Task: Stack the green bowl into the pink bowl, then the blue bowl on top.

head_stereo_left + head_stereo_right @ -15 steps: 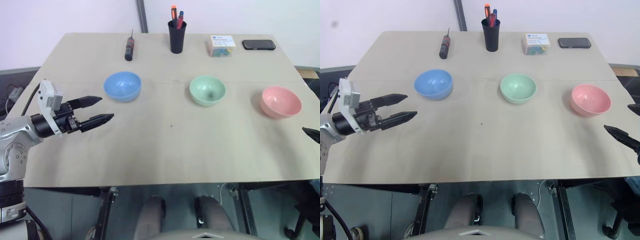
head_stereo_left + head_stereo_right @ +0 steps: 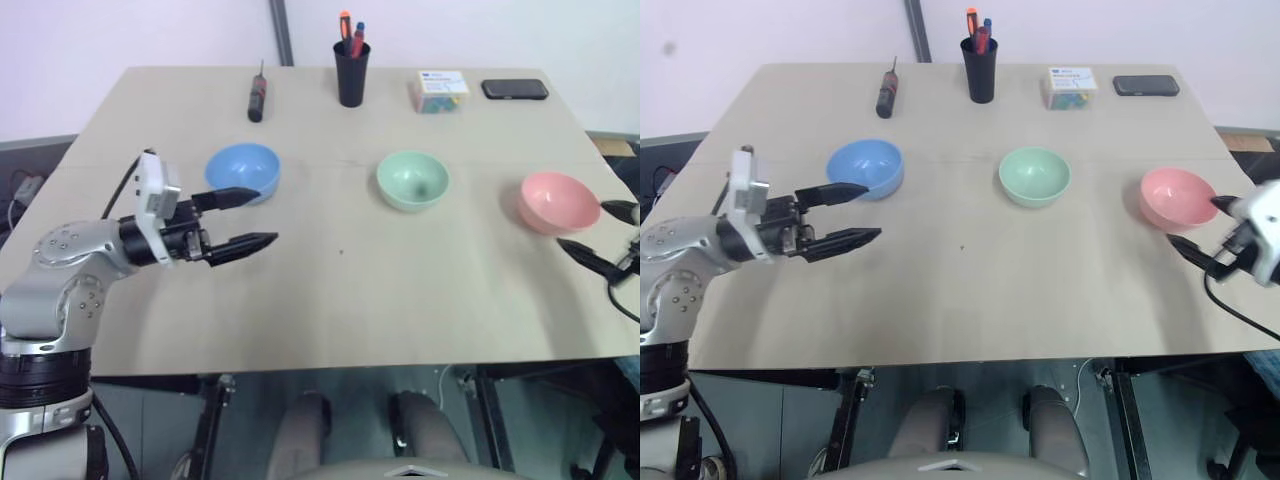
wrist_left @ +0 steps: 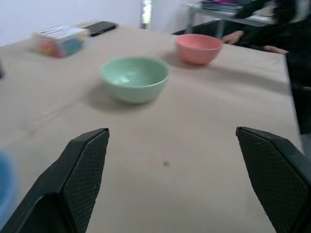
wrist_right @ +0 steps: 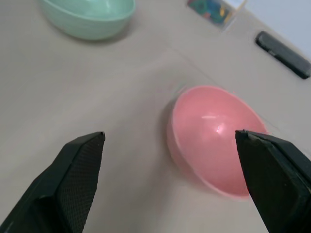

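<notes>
Three bowls stand in a row across the table: the blue bowl [image 2: 243, 171] on the left, the green bowl [image 2: 412, 180] in the middle, the pink bowl [image 2: 558, 202] on the right. My left gripper [image 2: 266, 215] is open and empty, hovering just in front and to the right of the blue bowl and pointing toward the green bowl [image 3: 134, 77]. At the table's right edge my right gripper [image 2: 1193, 222] is open and empty. Its fingers stand on either side of the pink bowl [image 4: 218, 136], on its near right side.
Along the far edge lie a screwdriver [image 2: 258, 100], a black pen cup [image 2: 352, 72], a clear box of small items [image 2: 440, 92] and a black phone [image 2: 514, 89]. A person's hand [image 3: 236, 37] rests beyond the table's right end.
My left gripper has moved right, from the table's left edge to beside the blue bowl. The right gripper has come in from the right edge up to the pink bowl.
</notes>
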